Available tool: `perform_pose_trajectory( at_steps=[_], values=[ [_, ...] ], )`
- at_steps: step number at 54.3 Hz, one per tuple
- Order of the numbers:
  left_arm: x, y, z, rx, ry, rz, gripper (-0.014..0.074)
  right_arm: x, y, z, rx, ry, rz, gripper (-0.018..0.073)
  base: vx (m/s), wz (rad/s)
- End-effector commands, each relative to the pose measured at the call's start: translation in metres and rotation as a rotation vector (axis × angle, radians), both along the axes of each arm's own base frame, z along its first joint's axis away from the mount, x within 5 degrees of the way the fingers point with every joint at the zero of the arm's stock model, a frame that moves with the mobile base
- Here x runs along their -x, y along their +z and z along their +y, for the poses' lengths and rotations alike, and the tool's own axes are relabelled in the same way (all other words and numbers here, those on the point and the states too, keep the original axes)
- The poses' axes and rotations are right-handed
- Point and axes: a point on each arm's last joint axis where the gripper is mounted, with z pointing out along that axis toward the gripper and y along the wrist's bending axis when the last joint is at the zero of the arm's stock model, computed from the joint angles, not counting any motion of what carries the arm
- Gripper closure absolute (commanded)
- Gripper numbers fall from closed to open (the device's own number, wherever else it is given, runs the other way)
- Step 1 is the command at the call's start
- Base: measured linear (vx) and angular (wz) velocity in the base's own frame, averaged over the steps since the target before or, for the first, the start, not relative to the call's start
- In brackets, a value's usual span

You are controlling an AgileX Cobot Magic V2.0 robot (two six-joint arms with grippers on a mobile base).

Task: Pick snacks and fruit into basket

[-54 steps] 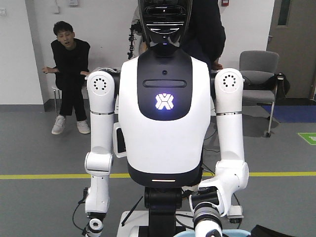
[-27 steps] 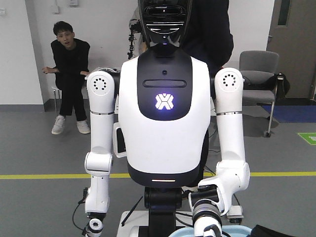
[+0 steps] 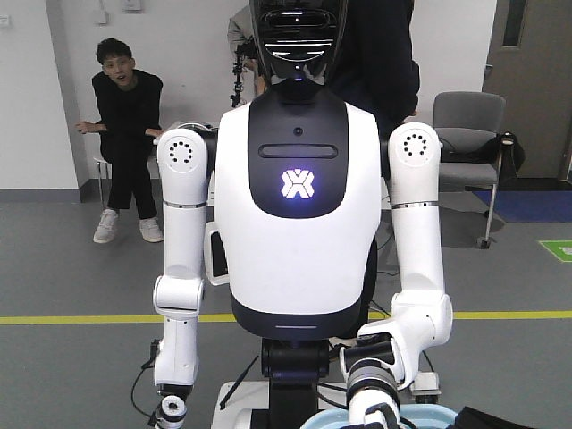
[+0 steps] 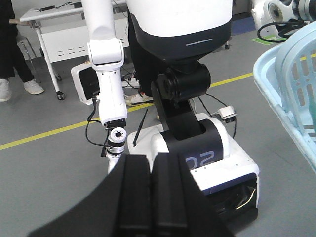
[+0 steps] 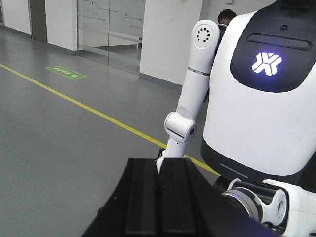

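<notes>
The pale light-blue basket (image 4: pixel 291 74) fills the right edge of the left wrist view, and its rim (image 3: pixel 424 418) shows at the bottom of the front view. My left gripper (image 4: pixel 151 160) is shut, its black pads pressed together with nothing between them, to the left of the basket. My right gripper (image 5: pixel 159 162) is also shut and holds nothing, out over bare grey floor. No snacks and no fruit are in view.
A white humanoid robot (image 3: pixel 299 179) stands directly ahead on a wheeled base (image 4: pixel 207 158), with one forearm (image 3: pixel 371 393) reaching down to the basket rim. Behind it are a seated person (image 3: pixel 125 116), a grey chair (image 3: pixel 469 134) and a white cart (image 4: pixel 64 34). A yellow line (image 3: pixel 80 319) crosses the floor.
The humanoid's lower forearm has risen slightly at the bottom of the front view, and more of the blue basket rim has come into view. The person standing behind the robot has shifted.
</notes>
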Motion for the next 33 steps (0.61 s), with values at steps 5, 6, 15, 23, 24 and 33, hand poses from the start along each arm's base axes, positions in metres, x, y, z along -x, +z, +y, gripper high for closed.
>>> perform_pose_trajectory(
  at_steps=[5, 6, 15, 23, 24, 33],
  values=[
    [0.000, 0.006, 0.001, 0.033, 0.015, -0.081, 0.0596, 0.001, 0.011, 0.001, -0.036, 0.019, -0.015, 0.0568, 0.00, 0.00],
    [0.000, 0.006, 0.001, 0.033, 0.015, -0.081, 0.0596, 0.002, 0.010, 0.002, -0.028, 0.031, -0.018, 0.0568, 0.00, 0.00],
    [0.000, 0.006, 0.001, 0.033, 0.015, -0.081, 0.0596, 0.007, 0.003, 0.007, -0.001, 0.114, 0.062, 0.0568, 0.00, 0.00],
    [0.000, 0.006, 0.001, 0.033, 0.015, -0.081, 0.0596, 0.007, -0.009, 0.004, 0.000, 0.063, 0.219, 0.0568, 0.00, 0.00],
    [0.000, 0.006, 0.001, 0.033, 0.015, -0.081, 0.0596, 0.006, -0.010, 0.003, 0.002, 0.055, 0.238, 0.0568, 0.00, 0.00],
    [0.000, 0.006, 0.001, 0.033, 0.015, -0.081, 0.0596, 0.011, -0.023, 0.000, 0.044, 0.073, 0.205, 0.0568, 0.00, 0.00]
  ],
)
